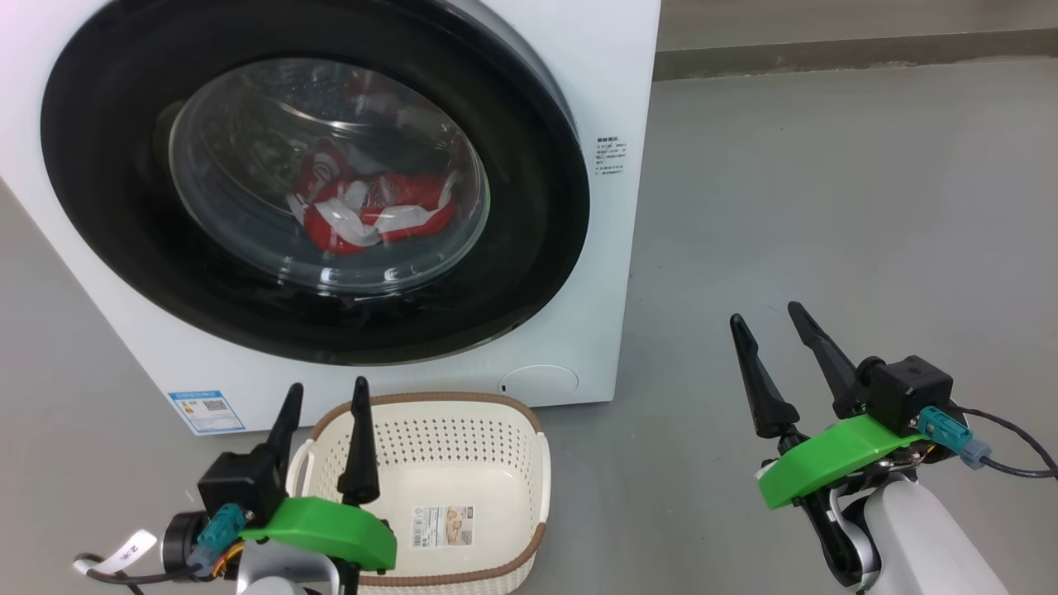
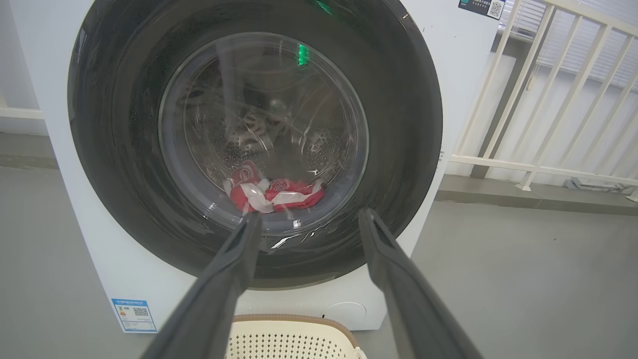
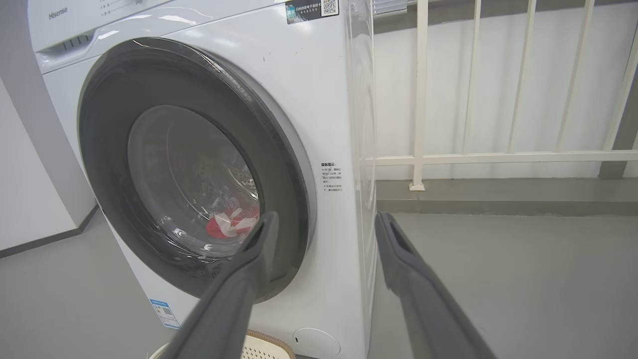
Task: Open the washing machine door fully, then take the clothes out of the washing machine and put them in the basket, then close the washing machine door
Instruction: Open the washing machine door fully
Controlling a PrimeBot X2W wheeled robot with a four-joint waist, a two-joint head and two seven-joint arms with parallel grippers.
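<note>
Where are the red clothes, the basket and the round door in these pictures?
the clothes (image 1: 376, 216), head view, on the red bundle behind the glass.
the basket (image 1: 446, 442), head view, on its perforated back wall.
the washing machine door (image 1: 107, 165), head view, on the black frame left of the glass.

Left gripper (image 1: 328, 384) at 7 o'clock in head view, fingers spread wide, nothing between them, tips pointing to 12 o'clock. Right gripper (image 1: 765, 312) at 4 o'clock, fingers also wide apart, empty, leaning toward 11 o'clock. Pale right forearm (image 1: 926, 537) enters from 5 o'clock corner, wrist bent upward.
</note>
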